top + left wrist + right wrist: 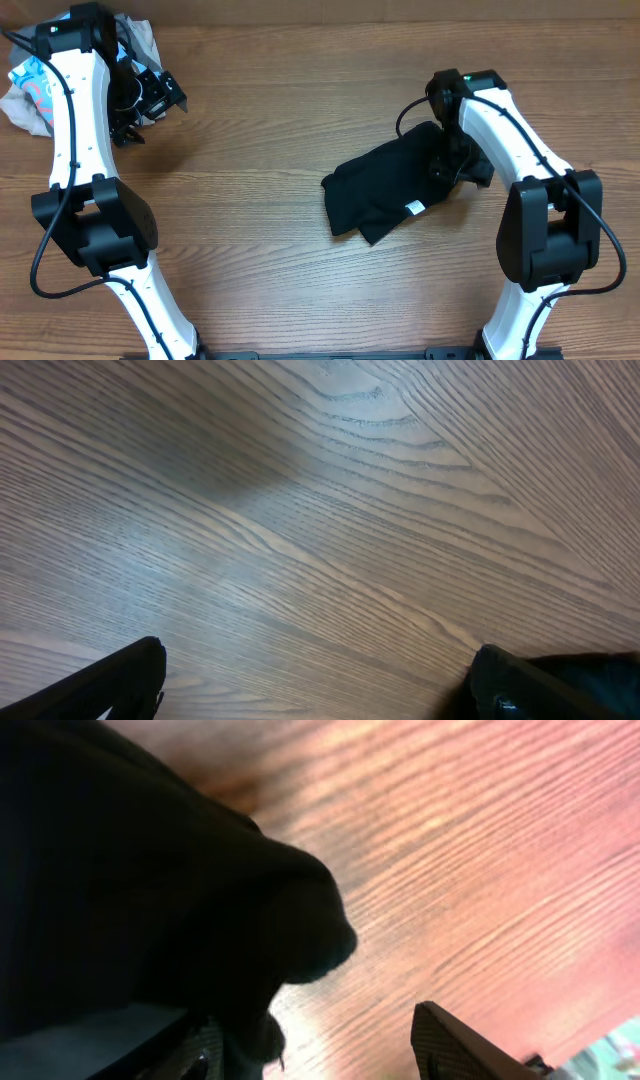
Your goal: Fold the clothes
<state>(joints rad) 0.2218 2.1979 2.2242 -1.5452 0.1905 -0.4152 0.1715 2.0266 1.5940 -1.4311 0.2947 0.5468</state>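
A heap of other clothes (28,92), pale blue with red and white print among grey, lies at the upper left corner of the overhead view, partly under the left arm. The rest of the wooden table (300,80) is bare grain, and nothing stands between either arm and the black garment.

The left arm reaches up the left side of the frame. Its left tool (132,128) hangs over the table just right of that heap. In its wrist view the two dark fingertips (110,685) sit wide apart at the lower corners, with only wood between them.

The right arm bends in from the right edge, and its right tool (455,165) points down at the garment's right end.

The black garment (385,185) lies crumpled right of centre, its white label (413,208) showing near the lower edge. In the right wrist view the cloth (130,870) fills the left half and drapes over the left finger. The other finger (455,1045) stands clear on the right with table showing between, so the jaws are apart and not clamped on it
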